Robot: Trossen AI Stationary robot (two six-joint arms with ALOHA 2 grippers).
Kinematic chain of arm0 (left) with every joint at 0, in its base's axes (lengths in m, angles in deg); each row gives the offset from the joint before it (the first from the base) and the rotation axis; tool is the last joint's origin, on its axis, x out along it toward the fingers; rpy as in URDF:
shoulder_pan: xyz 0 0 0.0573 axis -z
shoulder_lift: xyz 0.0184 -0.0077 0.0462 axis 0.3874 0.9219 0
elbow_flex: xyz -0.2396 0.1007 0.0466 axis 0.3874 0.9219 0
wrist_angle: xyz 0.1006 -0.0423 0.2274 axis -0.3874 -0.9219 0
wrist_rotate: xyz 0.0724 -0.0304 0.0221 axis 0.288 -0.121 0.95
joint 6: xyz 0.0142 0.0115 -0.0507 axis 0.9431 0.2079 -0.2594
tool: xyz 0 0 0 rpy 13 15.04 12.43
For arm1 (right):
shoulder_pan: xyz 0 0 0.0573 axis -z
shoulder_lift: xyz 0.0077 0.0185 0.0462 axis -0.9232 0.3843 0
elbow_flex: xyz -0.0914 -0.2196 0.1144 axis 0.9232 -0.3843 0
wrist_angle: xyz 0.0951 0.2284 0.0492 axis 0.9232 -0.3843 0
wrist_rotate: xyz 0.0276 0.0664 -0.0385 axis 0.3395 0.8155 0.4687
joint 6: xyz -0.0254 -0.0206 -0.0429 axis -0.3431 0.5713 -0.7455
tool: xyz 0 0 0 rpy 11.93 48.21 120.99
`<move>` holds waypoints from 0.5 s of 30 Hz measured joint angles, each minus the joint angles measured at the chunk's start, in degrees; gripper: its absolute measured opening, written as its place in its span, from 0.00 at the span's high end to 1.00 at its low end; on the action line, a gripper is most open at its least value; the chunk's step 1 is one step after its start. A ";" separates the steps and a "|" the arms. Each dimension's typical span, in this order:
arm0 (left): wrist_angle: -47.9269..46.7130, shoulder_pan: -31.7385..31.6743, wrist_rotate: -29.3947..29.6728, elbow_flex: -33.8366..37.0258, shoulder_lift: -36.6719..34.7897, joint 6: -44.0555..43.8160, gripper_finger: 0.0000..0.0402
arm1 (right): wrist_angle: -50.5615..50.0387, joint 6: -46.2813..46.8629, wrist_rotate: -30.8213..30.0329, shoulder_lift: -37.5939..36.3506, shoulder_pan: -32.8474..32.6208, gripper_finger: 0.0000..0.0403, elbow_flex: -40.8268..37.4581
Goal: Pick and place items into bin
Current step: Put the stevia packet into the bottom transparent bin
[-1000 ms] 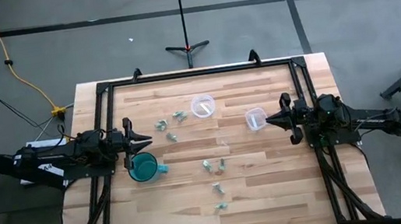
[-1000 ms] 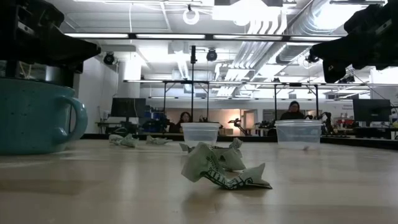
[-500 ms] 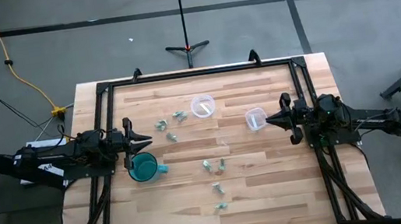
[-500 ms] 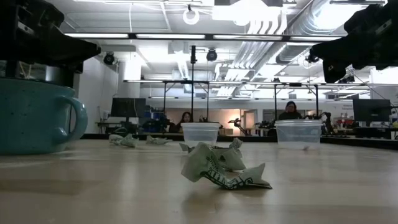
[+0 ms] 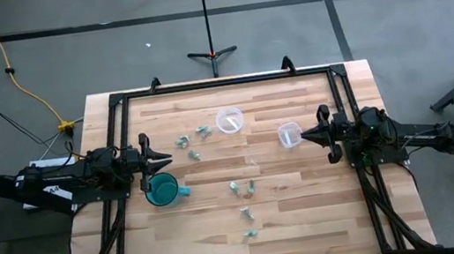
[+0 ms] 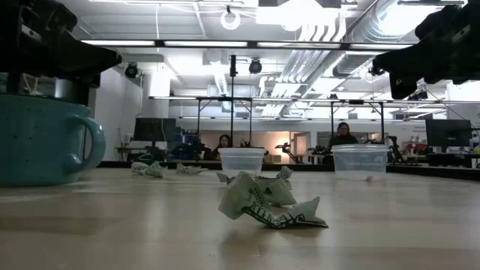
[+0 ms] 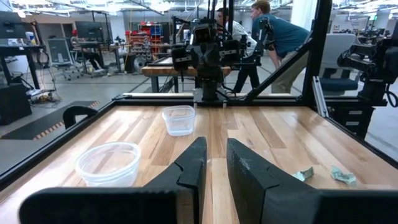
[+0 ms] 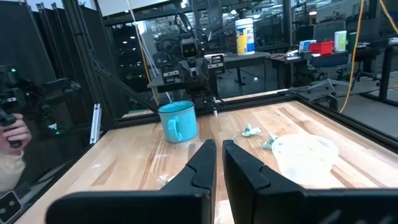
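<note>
No change on the table against the frames from a second and half a second back: both arms, every piece and both cups sit where they were; only a person in the room behind has shifted slightly in the low view. Judgement: no pick under way, task effectively at its start, nothing yet in a container. Left gripper (image 5: 163,161) hangs at the left edge, just beside the teal mug (image 5: 163,190), fingers partly open with a small gap between them, holding nothing. Right gripper (image 5: 307,136) waits at the right edge, held well above the table, higher than the near clear cup (image 5: 289,134); its fingers nearly together, empty. Second clear cup (image 5: 230,120) stands mid-table toward the far side. Items (image 5: 243,187): small crumpled pale green-grey scraps, like balled printed paper in the low view (image 6: 264,199), lying in loose groups, one between mug and far cup, one mid-table, a few toward the near edge.
</note>
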 joint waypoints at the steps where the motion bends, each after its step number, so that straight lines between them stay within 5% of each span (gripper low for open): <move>1: 0.04 0.00 -0.01 0.01 0.00 -0.01 0.75 | 0.01 -0.06 -0.03 -0.01 0.01 0.95 0.00; 10: -0.30 0.00 0.00 0.00 0.02 -0.39 0.75 | 0.03 7.36 -0.55 0.00 0.00 0.94 -0.01; 15: -0.42 0.01 -0.01 0.01 0.02 -0.13 0.75 | -0.66 5.78 -6.13 -0.02 0.00 0.95 -0.01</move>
